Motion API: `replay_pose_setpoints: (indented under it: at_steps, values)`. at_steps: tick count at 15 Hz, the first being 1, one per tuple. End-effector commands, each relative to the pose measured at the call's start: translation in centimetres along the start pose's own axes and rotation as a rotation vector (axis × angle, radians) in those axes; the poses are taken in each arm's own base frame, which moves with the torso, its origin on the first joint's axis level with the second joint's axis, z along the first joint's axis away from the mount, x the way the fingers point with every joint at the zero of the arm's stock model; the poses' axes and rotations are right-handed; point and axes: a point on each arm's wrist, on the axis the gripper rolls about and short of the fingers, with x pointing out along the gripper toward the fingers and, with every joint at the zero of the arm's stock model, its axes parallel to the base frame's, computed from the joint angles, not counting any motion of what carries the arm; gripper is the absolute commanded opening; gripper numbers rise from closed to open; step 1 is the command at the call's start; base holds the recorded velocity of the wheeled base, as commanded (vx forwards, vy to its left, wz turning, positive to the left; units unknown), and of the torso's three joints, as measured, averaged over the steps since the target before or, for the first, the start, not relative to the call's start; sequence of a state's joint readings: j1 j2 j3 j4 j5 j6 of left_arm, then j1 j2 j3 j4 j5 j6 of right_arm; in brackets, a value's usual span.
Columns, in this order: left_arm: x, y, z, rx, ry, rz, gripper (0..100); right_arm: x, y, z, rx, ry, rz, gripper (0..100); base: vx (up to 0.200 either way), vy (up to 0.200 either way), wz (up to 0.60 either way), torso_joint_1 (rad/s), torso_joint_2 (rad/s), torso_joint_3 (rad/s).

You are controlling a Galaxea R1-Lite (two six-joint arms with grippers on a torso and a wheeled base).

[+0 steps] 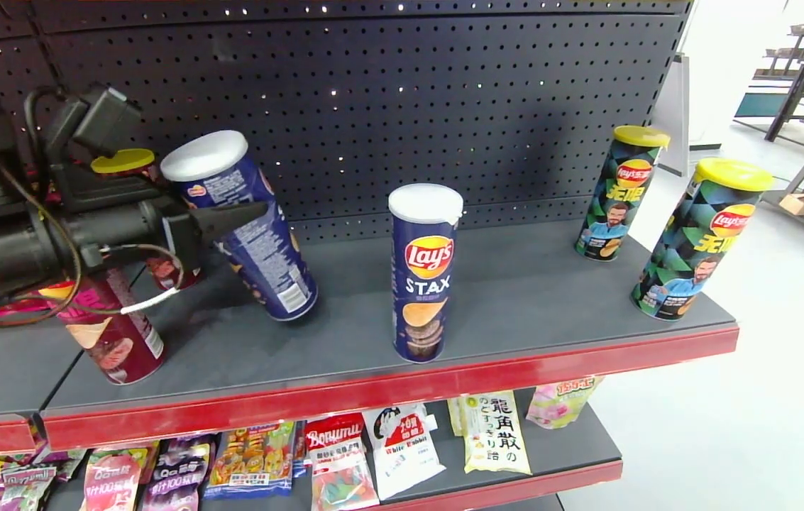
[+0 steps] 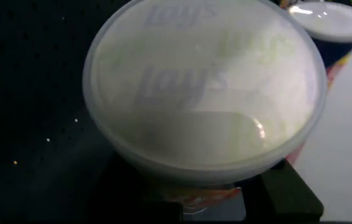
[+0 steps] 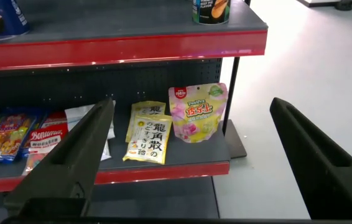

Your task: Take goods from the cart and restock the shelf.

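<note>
1. The big dark shelf [image 1: 515, 298] has a red front edge, and a lower shelf [image 1: 586, 441] sits under it.
2. The left tool [image 1: 235, 213] is near the shelf's left end. It grips the tilted blue can [image 1: 252, 241] just under its white lid. I cannot tell if the can's bottom touches the shelf.
3. The right tool [image 3: 188, 106] is spread wide and holds nothing.
4. The standing blue can [image 1: 423, 284] is upright at the middle of the front edge.
5. The back green can [image 1: 618, 199] and the corner green can [image 1: 696, 241] stand near the right end.
6. A red can [image 1: 121, 341] is by the front edge, on the left.
7. Snack bags [image 1: 494, 433] lie on the lower shelf.
</note>
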State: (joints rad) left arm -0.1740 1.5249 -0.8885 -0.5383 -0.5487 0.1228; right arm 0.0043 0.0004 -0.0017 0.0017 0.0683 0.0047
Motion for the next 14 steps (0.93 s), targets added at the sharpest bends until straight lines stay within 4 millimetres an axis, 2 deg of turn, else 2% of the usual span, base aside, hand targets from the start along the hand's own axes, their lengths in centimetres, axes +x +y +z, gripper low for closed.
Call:
replay_pose_setpoints:
  at_steps: [1,4,6,7,8,14]
  values:
    - [4.6,0.4,0.1,-0.002,0.009,-0.011,0,0.0,0.0,0.0,0.000,0.000,0.001,100,0.000,0.000,0.00,0.000,0.00,0.000]
    - [7.9,-0.7,0.6,-0.039,0.002,-0.002,0,0.0,0.0,0.0,0.000,0.000,0.001,100,0.000,0.000,0.00,0.000,0.00,0.000]
    - [10.0,-0.6,1.3,-0.039,-0.016,0.022,0,0.0,0.0,0.0,0.000,0.000,0.001,100,0.000,0.000,0.00,0.000,0.00,0.000]
    - [10.0,-0.6,1.3,-0.039,-0.016,0.022,0,0.0,0.0,0.0,0.000,0.000,0.001,100,0.000,0.000,0.00,0.000,0.00,0.000]
    - [11.9,-0.4,1.2,-0.047,0.012,0.062,0,0.0,0.0,0.0,0.000,0.000,0.001,100,0.000,0.000,0.00,0.000,0.00,0.000]
    - [15.6,-1.2,0.0,-0.054,0.048,0.107,0,0.0,0.0,0.0,0.000,0.000,0.000,100,0.000,0.000,0.00,0.000,0.00,0.000]
